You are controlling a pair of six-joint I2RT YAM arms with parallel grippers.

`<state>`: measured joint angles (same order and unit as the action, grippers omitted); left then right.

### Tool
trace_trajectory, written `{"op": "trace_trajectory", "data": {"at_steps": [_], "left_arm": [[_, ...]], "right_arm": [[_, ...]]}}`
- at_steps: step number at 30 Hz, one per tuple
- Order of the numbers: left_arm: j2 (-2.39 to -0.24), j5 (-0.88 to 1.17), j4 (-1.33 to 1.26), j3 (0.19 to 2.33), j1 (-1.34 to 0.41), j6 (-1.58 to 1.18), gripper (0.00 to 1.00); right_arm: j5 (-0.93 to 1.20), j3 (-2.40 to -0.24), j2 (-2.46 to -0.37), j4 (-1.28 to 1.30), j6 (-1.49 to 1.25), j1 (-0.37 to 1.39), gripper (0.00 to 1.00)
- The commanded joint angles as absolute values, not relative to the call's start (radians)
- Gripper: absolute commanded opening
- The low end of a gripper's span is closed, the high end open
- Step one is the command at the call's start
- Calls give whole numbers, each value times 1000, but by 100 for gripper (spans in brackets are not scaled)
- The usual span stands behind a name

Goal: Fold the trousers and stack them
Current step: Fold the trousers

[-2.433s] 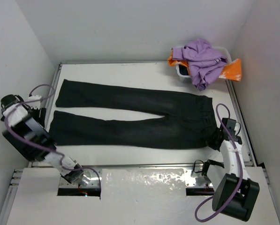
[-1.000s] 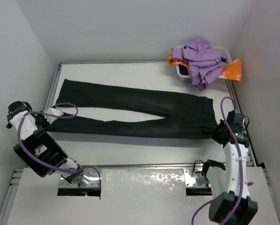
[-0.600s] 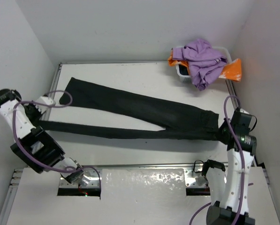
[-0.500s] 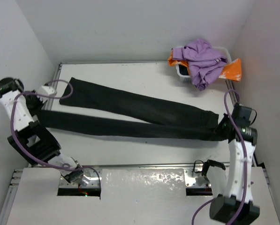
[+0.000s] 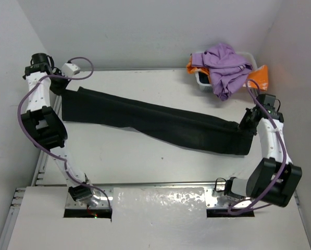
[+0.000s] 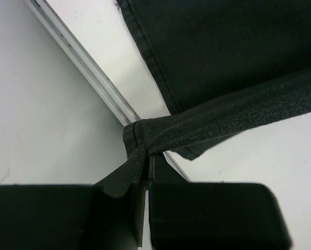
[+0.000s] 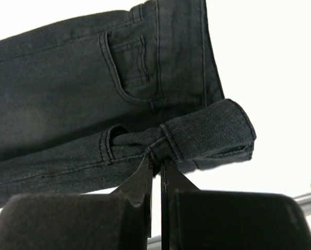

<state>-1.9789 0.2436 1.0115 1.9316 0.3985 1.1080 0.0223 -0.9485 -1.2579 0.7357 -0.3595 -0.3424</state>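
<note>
Pinching trousers (image 5: pixel 160 122): left hand (image 6: pixel 146 156), right hand (image 7: pixel 156 164) outstretched.

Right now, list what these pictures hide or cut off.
Top view: what the bin holds, under the purple garment.
Top view: lower layer of the trousers, covered by the upper one.
Right wrist view: the legs, cut by the left edge.
Left wrist view: table beneath the left gripper, blocked by its body.

Purple garment (image 5: pixel 225 65) heaped over orange cloth (image 5: pixel 258 78), white bin (image 5: pixel 201 78).
</note>
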Motion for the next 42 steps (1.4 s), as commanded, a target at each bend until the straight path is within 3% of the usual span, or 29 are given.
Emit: {"op": "trace_trajectory", "data": {"at_steps": [1,17,26,28,29,30,33,35,38,42], "left_arm": [[-2008,118,887,2037,402,1071,0],[-2269,-38,801,2234,305,1060,0],[-2358,-152,514,2184,268,921,0],[-2375,-182,489,2181,267,897,5],[-2382,-196,464,2178,268,890,10],[-2394,-210,451,2172,268,879,27],[-2417,-291,420,2174,268,841,58],[-2427,-333,405,2195,268,825,67],[-2415,-373,437,2247,270,752,68],[-2294,-183,531,2202,268,654,68]], "right_arm": [[-92,-1006,-1310,663,-298,-356,0],[-92,-1109,-1542,595,-287,-354,0],[-127,-1198,-1702,508,-324,-354,5],[-143,-1224,-1735,508,-327,-354,11],[-150,-1258,-1750,512,-325,-354,19],[-156,-1278,-1782,524,-322,-354,43],[-179,-1353,-1827,552,-290,-353,64],[-210,-1406,-1829,574,-272,-354,68],[-216,-1448,-1781,587,-262,-339,67],[-282,-1398,-1651,563,-221,-224,64]]}}
